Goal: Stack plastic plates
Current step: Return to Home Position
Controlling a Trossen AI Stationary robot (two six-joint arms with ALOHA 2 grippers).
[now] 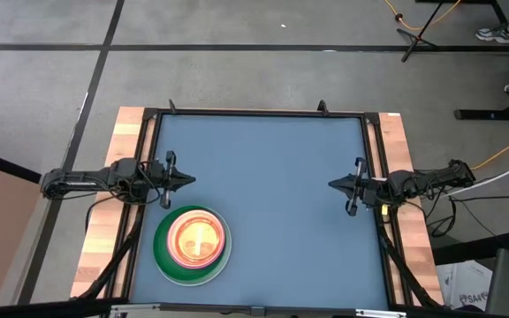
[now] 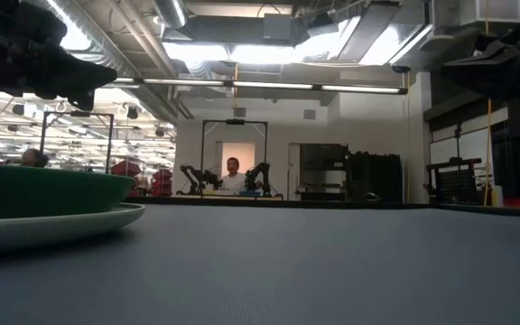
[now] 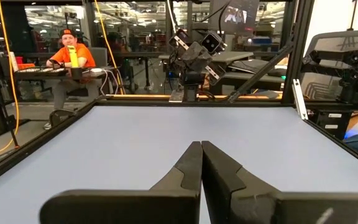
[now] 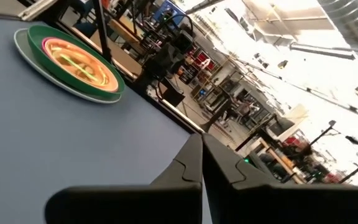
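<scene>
Left end effector (image 1: pixel 190 180), right end effector (image 1: pixel 331 184) closed, empty; lower plates (image 1: pixel 161 252) show only rims

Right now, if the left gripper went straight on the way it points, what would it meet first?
Probably the right gripper, which faces the left gripper across the table with nothing between them. The stack of plates sits beside that line, not in it.

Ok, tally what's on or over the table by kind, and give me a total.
Stack of plastic plates: 1
Pincers: 2 (left pincer, right pincer, both shut and empty)
Total: 3
</scene>
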